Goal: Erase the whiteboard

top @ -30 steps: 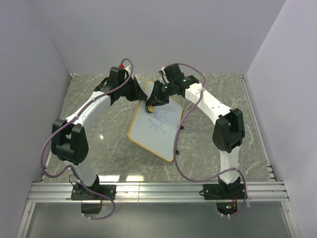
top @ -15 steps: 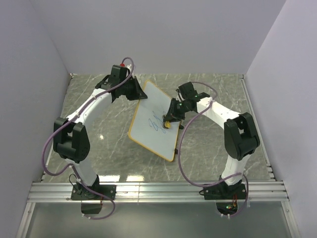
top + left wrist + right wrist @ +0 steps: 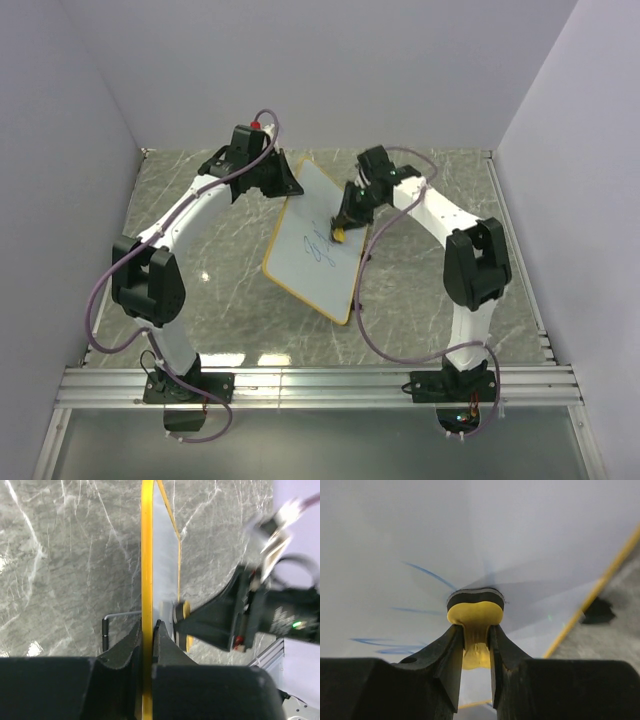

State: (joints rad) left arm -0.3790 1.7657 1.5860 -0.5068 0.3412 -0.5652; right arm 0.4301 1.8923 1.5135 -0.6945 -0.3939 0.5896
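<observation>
The whiteboard (image 3: 305,265) has an orange-yellow frame and is tilted, its far corner lifted off the table. Blue scribbles (image 3: 318,246) remain near its middle. My left gripper (image 3: 289,189) is shut on the frame at that far corner; in the left wrist view the yellow frame edge (image 3: 146,555) runs between the closed fingers of the left gripper (image 3: 147,627). My right gripper (image 3: 345,226) is shut on a yellow-and-black eraser (image 3: 340,236) pressed on the board's right part. In the right wrist view the eraser (image 3: 475,611) touches the white surface (image 3: 395,535) beside blue strokes (image 3: 427,573), clamped by the right gripper (image 3: 476,632).
Grey marble tabletop (image 3: 200,260) lies under the board, with white walls on three sides. Small black clips (image 3: 368,258) stick out of the board's right edge. A thin metal rod with a black grip (image 3: 106,629) sticks out from behind the board. An aluminium rail (image 3: 320,380) runs along the near edge.
The right gripper swept the eraser from the board's upper left across to its right side, then slightly back up. Fewer blue marks remain. The left gripper kept its hold; the board shifted slightly.
</observation>
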